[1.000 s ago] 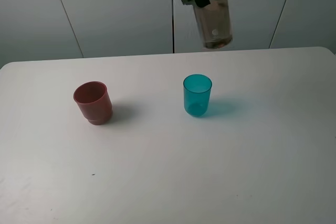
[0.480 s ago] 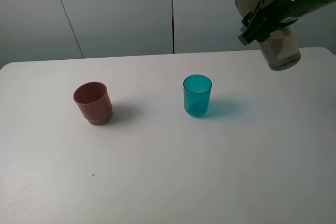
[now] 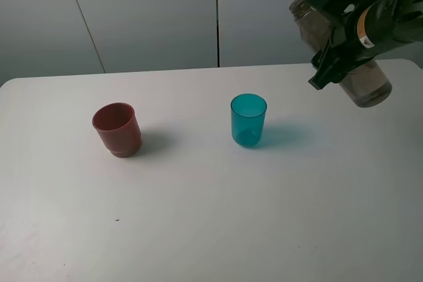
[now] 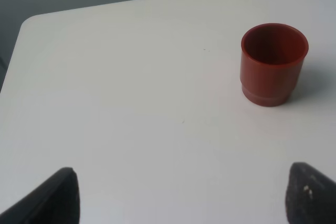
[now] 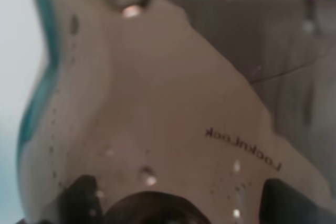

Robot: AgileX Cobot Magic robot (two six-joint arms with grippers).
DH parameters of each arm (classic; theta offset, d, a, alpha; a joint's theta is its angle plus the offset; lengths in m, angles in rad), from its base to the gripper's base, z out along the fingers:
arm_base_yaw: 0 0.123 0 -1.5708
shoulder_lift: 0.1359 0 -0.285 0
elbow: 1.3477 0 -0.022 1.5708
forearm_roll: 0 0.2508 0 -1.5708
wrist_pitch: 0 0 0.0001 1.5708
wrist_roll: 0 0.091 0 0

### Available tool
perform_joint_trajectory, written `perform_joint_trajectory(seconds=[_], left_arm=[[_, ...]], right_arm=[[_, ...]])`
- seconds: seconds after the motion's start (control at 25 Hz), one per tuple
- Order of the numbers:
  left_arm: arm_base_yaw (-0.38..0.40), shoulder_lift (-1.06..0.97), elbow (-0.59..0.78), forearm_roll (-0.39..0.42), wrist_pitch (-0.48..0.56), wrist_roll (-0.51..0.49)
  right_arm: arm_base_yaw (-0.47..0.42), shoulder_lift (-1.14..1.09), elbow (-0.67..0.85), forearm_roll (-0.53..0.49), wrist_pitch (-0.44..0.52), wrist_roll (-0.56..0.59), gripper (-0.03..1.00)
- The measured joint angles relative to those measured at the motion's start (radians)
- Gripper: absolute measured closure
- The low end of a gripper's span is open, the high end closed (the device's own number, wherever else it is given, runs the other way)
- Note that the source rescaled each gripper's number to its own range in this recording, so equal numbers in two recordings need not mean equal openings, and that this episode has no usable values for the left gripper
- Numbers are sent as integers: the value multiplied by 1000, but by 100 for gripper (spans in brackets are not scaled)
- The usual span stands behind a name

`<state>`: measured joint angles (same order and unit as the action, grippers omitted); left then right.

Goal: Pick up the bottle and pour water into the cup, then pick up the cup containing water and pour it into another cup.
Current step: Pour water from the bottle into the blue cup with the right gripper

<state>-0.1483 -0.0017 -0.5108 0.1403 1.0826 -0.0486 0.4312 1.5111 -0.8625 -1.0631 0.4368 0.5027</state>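
Observation:
The smoky grey-brown bottle [image 3: 365,81] hangs in the air at the back right, tilted, with its open neck pointing up and to the left. My right gripper [image 3: 337,47] is shut on its body. The bottle [image 5: 157,108] fills the right wrist view. The translucent teal cup [image 3: 248,119] stands upright at the table's middle, to the left of and below the bottle. The red-brown cup [image 3: 117,129] stands upright further left, and the red-brown cup [image 4: 273,63] also shows in the left wrist view. My left gripper [image 4: 186,203] is open, well short of that cup, holding nothing.
The white table [image 3: 211,216] carries only the two cups. A grey panelled wall [image 3: 152,18] runs behind its far edge. A small dark speck [image 3: 117,219] lies on the table near the front left.
My right gripper has carried the bottle from above the back centre over to the right and a little lower. The bottle now leans with its neck to the upper left. The cups have not moved.

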Motion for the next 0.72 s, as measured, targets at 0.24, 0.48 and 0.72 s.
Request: perform_joint_trajectory(seconds=[0.24, 0.48, 0.72], left_arm=[[0, 0, 0, 0, 0, 0], [0, 0, 0, 0, 0, 0], [0, 0, 0, 0, 0, 0]], right_arm=[[41, 24, 33, -117, -34, 25, 93], [81, 26, 36, -211, -47, 101, 93], [105, 26, 38, -246, -50, 105, 93]])
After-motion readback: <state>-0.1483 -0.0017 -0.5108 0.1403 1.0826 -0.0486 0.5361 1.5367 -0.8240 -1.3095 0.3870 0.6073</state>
